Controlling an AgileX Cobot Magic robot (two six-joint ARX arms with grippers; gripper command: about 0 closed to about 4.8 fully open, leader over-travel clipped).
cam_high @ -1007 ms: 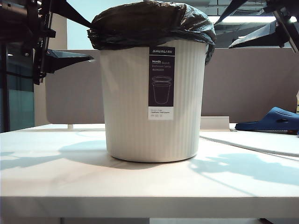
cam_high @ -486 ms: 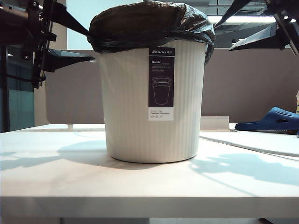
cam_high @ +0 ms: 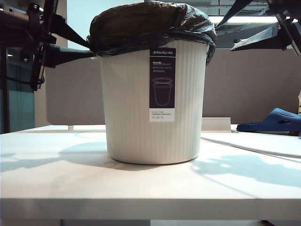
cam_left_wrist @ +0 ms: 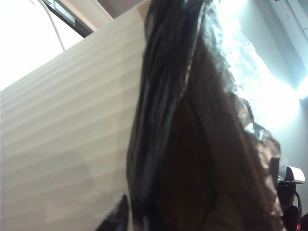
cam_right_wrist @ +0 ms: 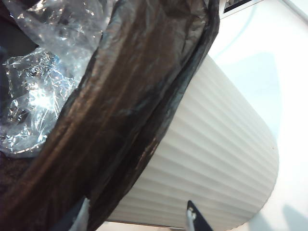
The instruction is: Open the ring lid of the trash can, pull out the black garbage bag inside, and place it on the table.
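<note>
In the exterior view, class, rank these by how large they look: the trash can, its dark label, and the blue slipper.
1. trash can
2. dark label
3. blue slipper, though it lies farther back and is cut off, so its place is unsure.

**Bin stood upright, bag folded over its rim**

The cream-white ribbed trash can (cam_high: 153, 103) stood upright near the middle of the white tabletop (cam_high: 141, 183), its dark label facing the exterior camera. The glossy, crinkled black garbage bag (cam_high: 150, 23) lined the can with its mouth open and folded down over the rim all round. No pink ring lid could be made out.
</note>
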